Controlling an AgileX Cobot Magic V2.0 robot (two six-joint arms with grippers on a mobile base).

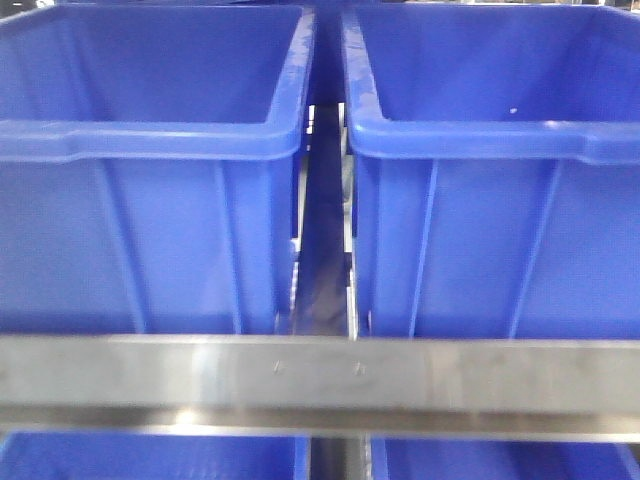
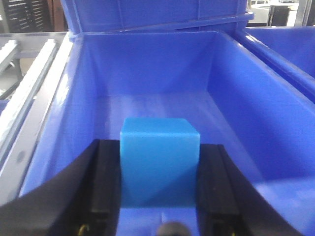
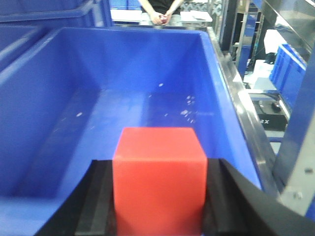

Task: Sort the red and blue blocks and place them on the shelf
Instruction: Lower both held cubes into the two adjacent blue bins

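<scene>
In the left wrist view my left gripper (image 2: 159, 169) is shut on the blue block (image 2: 159, 160), holding it above the inside of a big blue bin (image 2: 236, 93). In the right wrist view my right gripper (image 3: 158, 184) is shut on the red block (image 3: 158, 177), held over another big blue bin (image 3: 98, 98). The shelf's grey steel front rail (image 1: 320, 385) crosses the front view below two blue bins (image 1: 150, 130) (image 1: 500, 130). Neither gripper nor either block shows in the front view.
Roller tracks and a grey shelf rail (image 2: 29, 93) run left of the left bin. A metal frame (image 3: 241, 113) and a further blue crate (image 3: 290, 69) lie right of the right bin. A person (image 3: 160, 10) stands beyond it. More blue bins (image 1: 150, 455) sit on the tier below.
</scene>
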